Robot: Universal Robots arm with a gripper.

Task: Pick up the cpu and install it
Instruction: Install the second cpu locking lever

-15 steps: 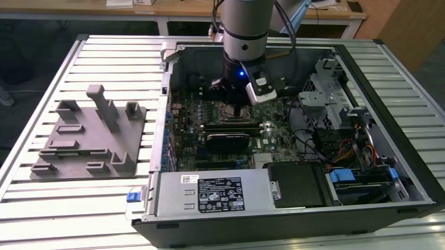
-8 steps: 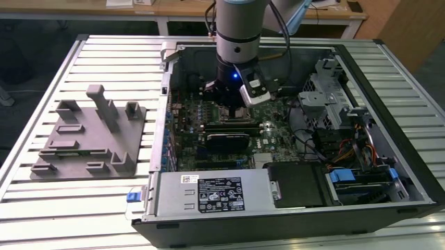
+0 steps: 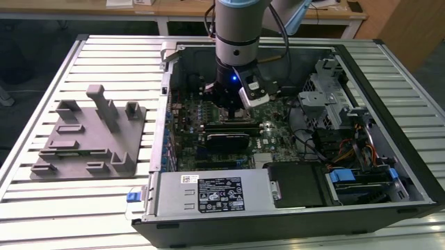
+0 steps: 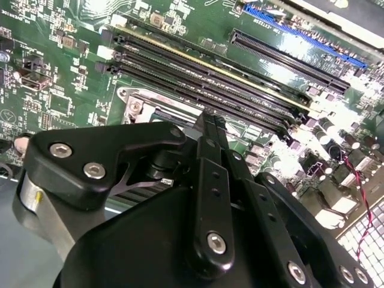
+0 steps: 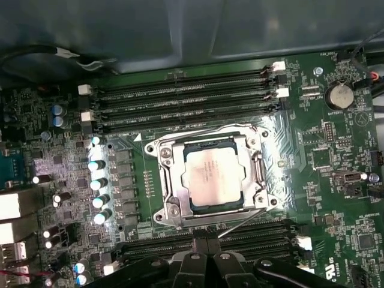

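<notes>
Silvery-grey square cpu (image 5: 212,177) sat flat in the metal-framed socket (image 5: 170,180) on the green motherboard (image 5: 336,198), just ahead of and below the black hand (image 5: 206,259). Hand's fingers looked pressed together, gripping nothing. Black memory slots (image 5: 180,99) flanked the socket; nothing lay between hand and chip.

Tool (image 3: 233,112) low inside open computer case (image 3: 389,172), above motherboard (image 3: 278,138).

Silvery cpu (image 5: 210,176), green motherboard (image 5: 336,180), seemingly black tool (image 4: 211,129)
</notes>
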